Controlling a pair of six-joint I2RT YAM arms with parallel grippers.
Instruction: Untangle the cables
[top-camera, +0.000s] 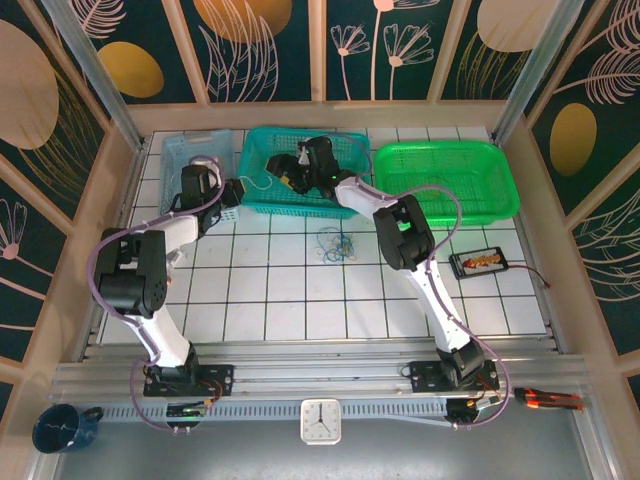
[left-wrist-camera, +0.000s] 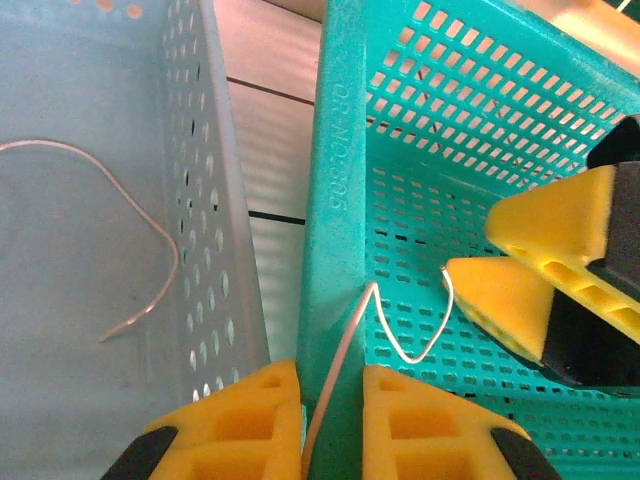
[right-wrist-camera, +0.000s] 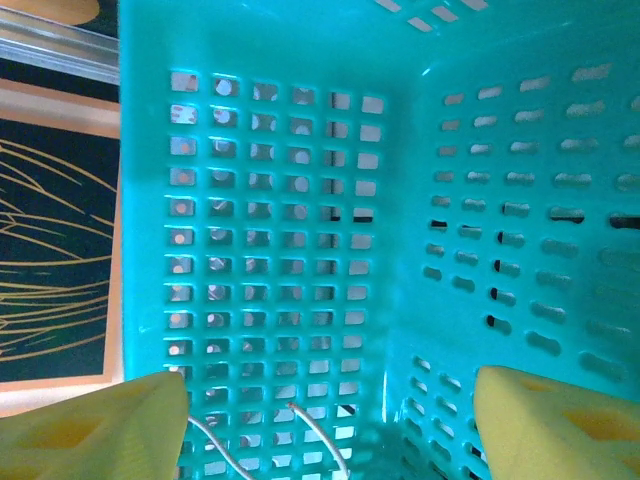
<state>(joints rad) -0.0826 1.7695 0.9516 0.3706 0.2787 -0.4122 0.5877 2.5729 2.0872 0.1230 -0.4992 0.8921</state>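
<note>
Pinched between the jaws of our left gripper was a whitish cable, which looped into the teal basket just ahead of them. Our right gripper hung inside that basket with its jaws spread wide. Behind both grippers, towards our bases, the tangled cables lay on the tiled table.

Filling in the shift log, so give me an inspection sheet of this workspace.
Surface: white tiled table.
Job's things: cable knot on the tiles; whitish cable over teal basket wall; second cable in pale blue basket.
Clutter: green basket, clock, mug, black tray.
Grippers: left gripper shut on whitish cable; right gripper open inside teal basket.
Cables: purple cords loop off arms.
Surroundings: patterned panels.
</note>
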